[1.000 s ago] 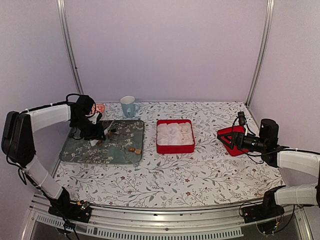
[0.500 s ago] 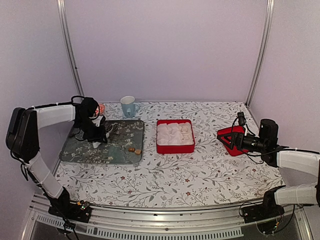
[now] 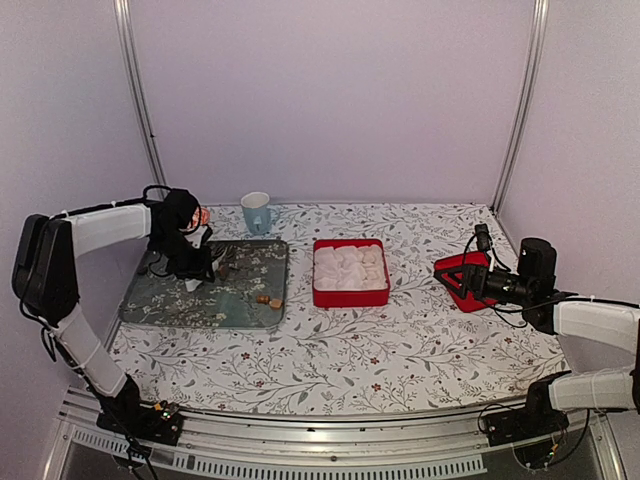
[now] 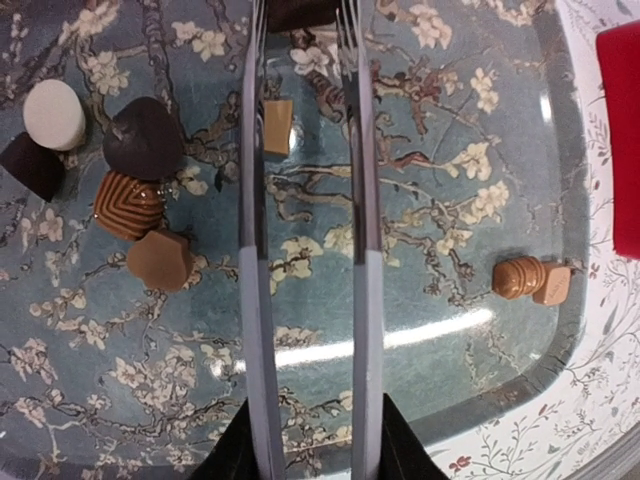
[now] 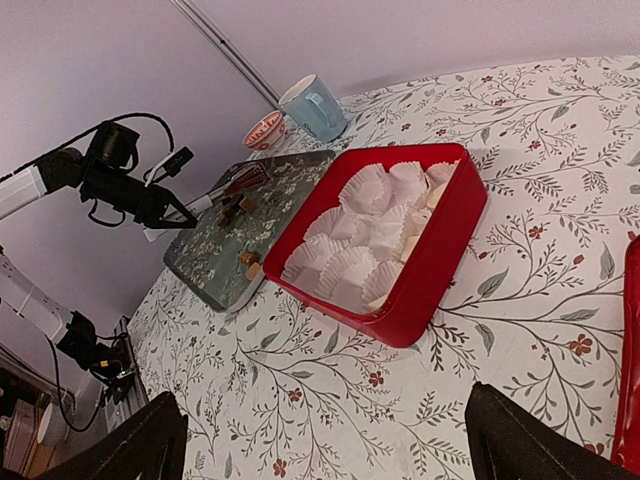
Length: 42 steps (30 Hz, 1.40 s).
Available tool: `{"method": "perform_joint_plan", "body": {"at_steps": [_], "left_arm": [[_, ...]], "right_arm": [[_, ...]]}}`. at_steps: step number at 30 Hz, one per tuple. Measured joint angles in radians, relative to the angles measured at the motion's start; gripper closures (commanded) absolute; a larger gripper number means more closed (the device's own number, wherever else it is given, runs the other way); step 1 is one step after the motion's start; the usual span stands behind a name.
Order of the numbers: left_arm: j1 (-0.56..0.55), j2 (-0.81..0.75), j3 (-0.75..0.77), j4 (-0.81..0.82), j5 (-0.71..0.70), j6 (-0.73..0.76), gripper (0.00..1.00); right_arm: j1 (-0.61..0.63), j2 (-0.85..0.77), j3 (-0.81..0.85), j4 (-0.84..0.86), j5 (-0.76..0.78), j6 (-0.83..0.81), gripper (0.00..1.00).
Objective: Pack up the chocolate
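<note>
Top view, left gripper (image 3: 214, 263): low over the far-left part of the tray (image 3: 170, 305), pointing right; the jaw gap is too small to read here.
Top view, chocolates (image 3: 268, 299): two tan lumps lie near the tray's right edge, and a few dark specks lie by the left gripper.
Top view, red box (image 3: 350, 297): mid-table, just right of the tray, filled with white paper cups (image 3: 350, 268).
Top view, right gripper (image 3: 462, 282): near the right edge of the table (image 3: 400, 350), at a red lid (image 3: 448, 268); contact cannot be told.
Top view, far edge: a blue mug (image 3: 256, 212), with a small bowl (image 3: 200, 215) to its left.
Left wrist, jaws: narrow, with two long fingers (image 4: 258, 320) running almost parallel. A dark brown piece (image 4: 300, 10) fills the gap at the tips and touches both.
Left wrist, tan square (image 4: 278, 125): flat on the tray between the fingers, against the left one.
Left wrist, cluster (image 4: 143, 138): five pieces left of the fingers: one white round, two dark, one ridged brown, one tan.
Left wrist, pair (image 4: 530, 280): two tan pieces touching each other, near the tray's right rim.
Right wrist, jaws: spread wide at the picture's lower corners, with only tablecloth between them.
Right wrist, red box (image 5: 440, 260): ahead of the right gripper (image 5: 325, 400), its paper cups (image 5: 370, 225) holding no chocolates that can be made out.
Right wrist, red lid (image 5: 632, 380): only a sliver shows at the right border.
</note>
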Motion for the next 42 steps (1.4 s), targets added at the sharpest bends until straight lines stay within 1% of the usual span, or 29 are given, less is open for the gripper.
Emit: {"method": "perform_joint_plan", "body": {"at_steps": [3,6,16,21,29,36,42], "left_arm": [[-0.014,-0.024,0.008,-0.007,0.003,0.0,0.79],[-0.052,-0.047,0.039,-0.013,0.008,0.0,0.79],[-0.267,-0.04,0.24,0.003,0.047,-0.018,0.79],[-0.352,0.065,0.358,0.041,0.069,-0.034,0.79],[-0.455,0.268,0.441,0.069,0.105,-0.058,0.8],[-0.478,0.396,0.503,0.087,0.123,-0.074,0.8],[-0.478,0.457,0.525,0.087,0.114,-0.082,0.79]], "right_arm": [[0.0,0.0,0.0,0.0,0.0,0.0,0.01],[0.0,0.0,0.0,0.0,0.0,0.0,0.01],[0.0,0.0,0.0,0.0,0.0,0.0,0.01],[0.0,0.0,0.0,0.0,0.001,0.0,0.01],[0.0,-0.005,0.0,-0.002,0.005,0.0,0.01],[0.0,-0.005,0.0,-0.004,0.005,0.0,0.01],[0.0,-0.005,0.0,-0.005,0.005,0.0,0.01]]}}
